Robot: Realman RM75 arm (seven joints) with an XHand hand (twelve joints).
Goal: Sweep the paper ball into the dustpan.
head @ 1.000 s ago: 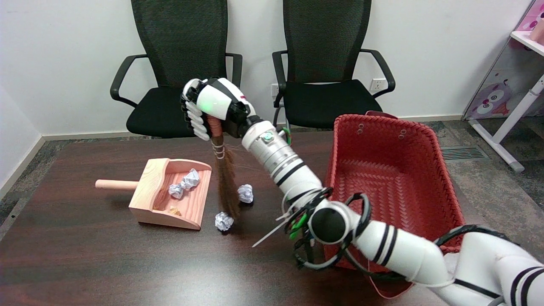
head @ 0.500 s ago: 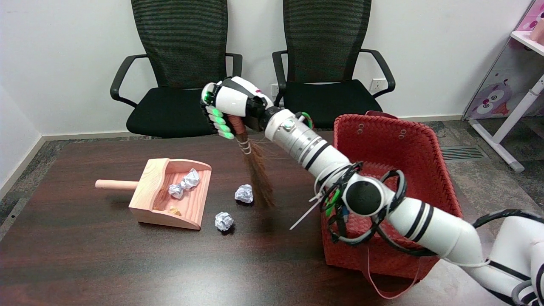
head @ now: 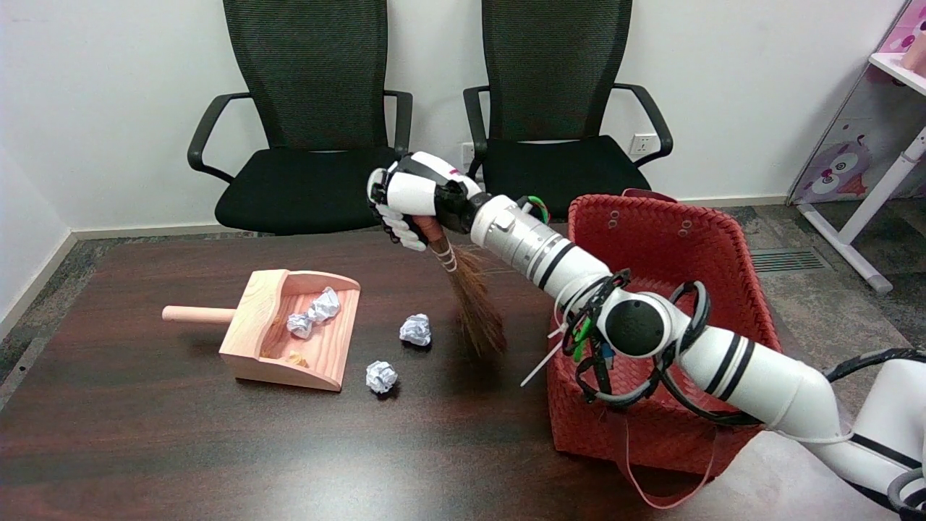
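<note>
Two crumpled white paper balls lie on the dark wooden table [head: 181, 449], one [head: 415, 330] nearer the chairs and one [head: 381, 377] nearer me, both just right of the open mouth of the light wooden dustpan [head: 289, 329]. Two more crumpled balls [head: 312, 314] sit inside the pan. The right hand [head: 412, 200] grips the handle of a small brown straw broom [head: 474, 304], bristles angled down beside the red woven basket [head: 673, 289].

Bright, even light; sharp focus; soft shadows.
</note>
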